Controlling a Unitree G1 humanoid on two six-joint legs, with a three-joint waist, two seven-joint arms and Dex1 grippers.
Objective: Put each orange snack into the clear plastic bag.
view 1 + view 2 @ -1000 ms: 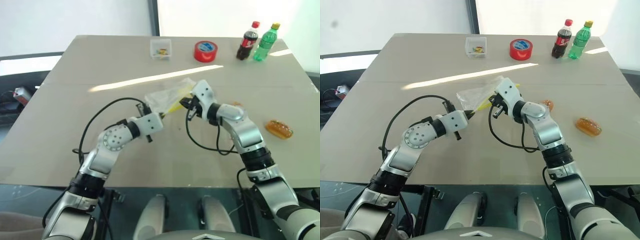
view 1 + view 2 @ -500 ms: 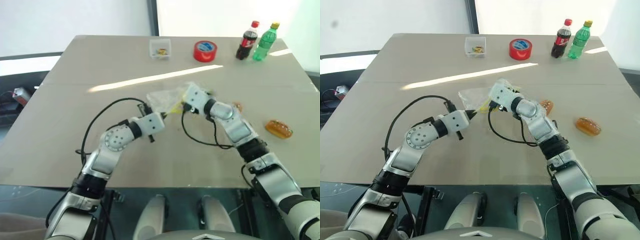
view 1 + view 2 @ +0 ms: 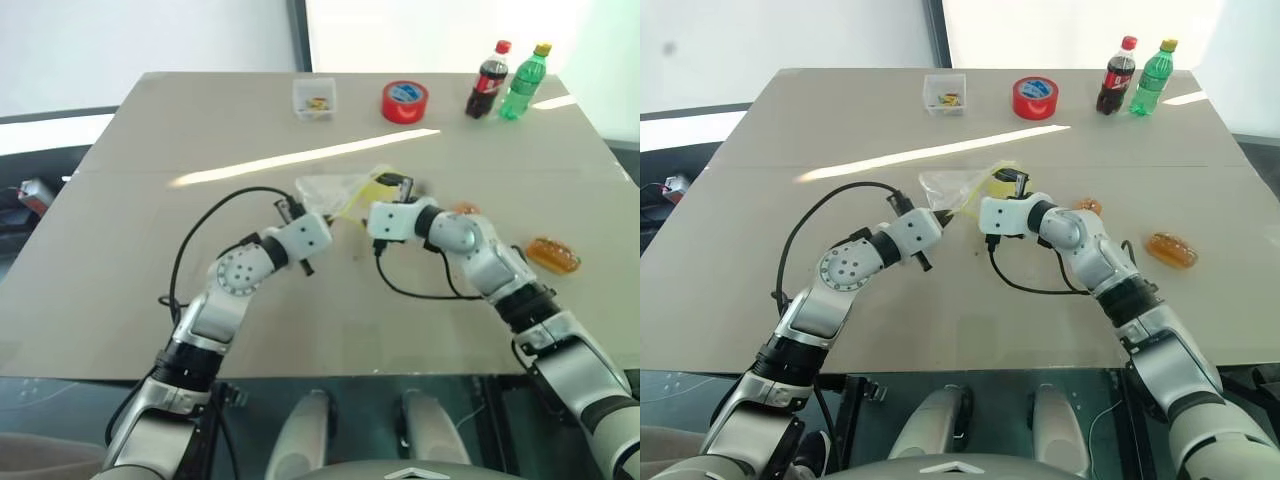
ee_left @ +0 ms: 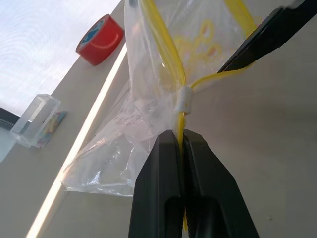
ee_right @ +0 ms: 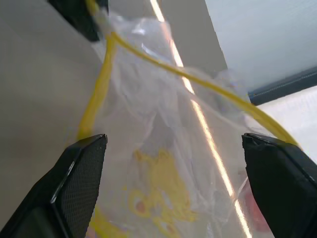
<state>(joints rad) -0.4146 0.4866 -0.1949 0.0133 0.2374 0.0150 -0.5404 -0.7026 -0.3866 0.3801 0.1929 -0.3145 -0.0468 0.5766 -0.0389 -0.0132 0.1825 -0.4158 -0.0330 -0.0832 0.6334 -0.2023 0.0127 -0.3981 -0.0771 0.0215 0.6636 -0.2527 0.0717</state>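
Clear plastic bag (image 4: 148, 94) hanging mid-table, your left gripper (image 4: 181, 144) pinching its yellow seal, your right gripper (image 5: 173, 158) spreading wide at its mouth, orange snacks (image 3: 555, 256) sitting near the right edge.

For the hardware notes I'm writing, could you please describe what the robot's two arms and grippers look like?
Both arms have silver-grey, rounded segments with dark joints, and a loose black cable loops beside each forearm. Each wrist ends in a white, boxy block. The left gripper and right gripper have two matte black fingers each.
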